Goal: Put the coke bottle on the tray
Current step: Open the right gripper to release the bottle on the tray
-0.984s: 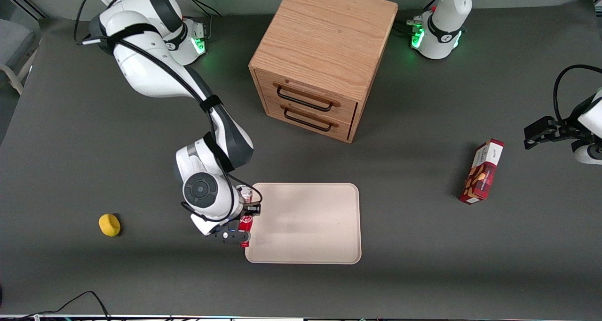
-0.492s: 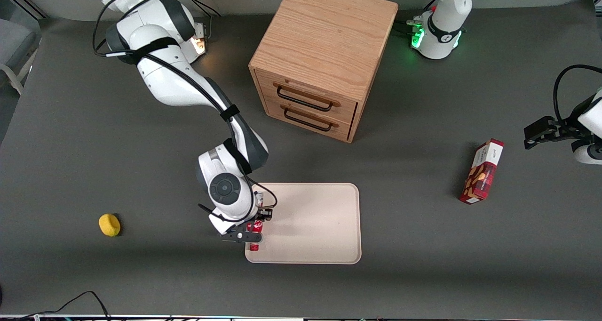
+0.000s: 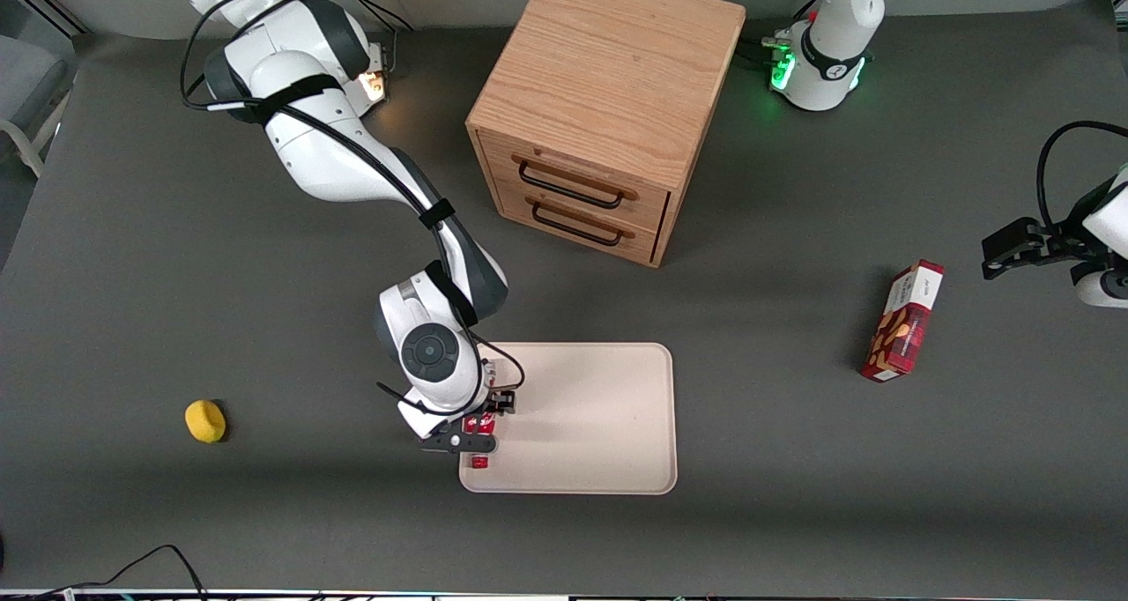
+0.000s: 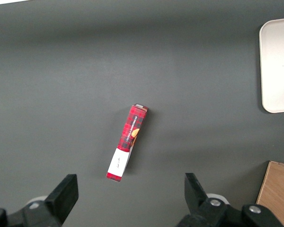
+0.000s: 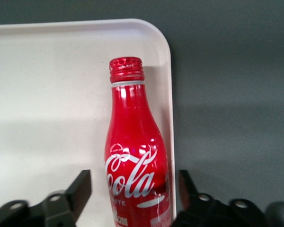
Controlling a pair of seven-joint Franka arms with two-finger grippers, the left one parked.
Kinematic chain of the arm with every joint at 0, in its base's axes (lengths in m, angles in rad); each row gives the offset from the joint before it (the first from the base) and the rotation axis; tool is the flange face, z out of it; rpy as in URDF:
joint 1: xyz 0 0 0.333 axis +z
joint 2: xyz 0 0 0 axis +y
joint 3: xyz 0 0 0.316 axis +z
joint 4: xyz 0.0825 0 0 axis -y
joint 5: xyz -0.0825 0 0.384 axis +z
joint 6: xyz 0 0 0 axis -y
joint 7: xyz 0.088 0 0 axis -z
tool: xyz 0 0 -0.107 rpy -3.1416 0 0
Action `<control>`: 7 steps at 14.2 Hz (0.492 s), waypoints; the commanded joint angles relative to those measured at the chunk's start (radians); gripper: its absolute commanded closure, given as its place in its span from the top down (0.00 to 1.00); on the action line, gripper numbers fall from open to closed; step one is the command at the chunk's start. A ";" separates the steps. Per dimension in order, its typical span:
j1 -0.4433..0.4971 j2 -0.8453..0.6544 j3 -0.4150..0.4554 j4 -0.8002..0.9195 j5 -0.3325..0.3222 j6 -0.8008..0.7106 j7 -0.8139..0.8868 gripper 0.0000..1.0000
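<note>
Lower centre of the front frame, gripper [image 3: 473,426] spread around coke bottle [image 5: 135,161] lying on tray [image 3: 599,425] by its rim; judged placed, so lift straight up without nudging it

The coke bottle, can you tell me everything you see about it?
The coke bottle is small, slim and shiny red like metal, with white script lettering and a ribbed red cap on a narrow neck. It lies over the tray, close to its rim at the corner near the front camera. The gripper is around its lower body with jaws spread, not visibly pressing it.
</note>
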 commanded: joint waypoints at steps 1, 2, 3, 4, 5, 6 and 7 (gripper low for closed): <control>0.013 0.015 -0.015 0.030 -0.015 0.000 0.016 1.00; 0.013 0.015 -0.015 0.029 -0.015 0.000 0.014 1.00; 0.013 0.015 -0.015 0.029 -0.017 0.000 0.014 1.00; 0.013 0.015 -0.015 0.029 -0.018 0.000 0.014 1.00; 0.012 0.013 -0.015 0.027 -0.018 0.000 0.013 1.00; 0.009 0.009 -0.014 0.025 -0.018 -0.002 0.013 1.00; 0.009 0.004 -0.015 0.024 -0.020 -0.006 0.011 1.00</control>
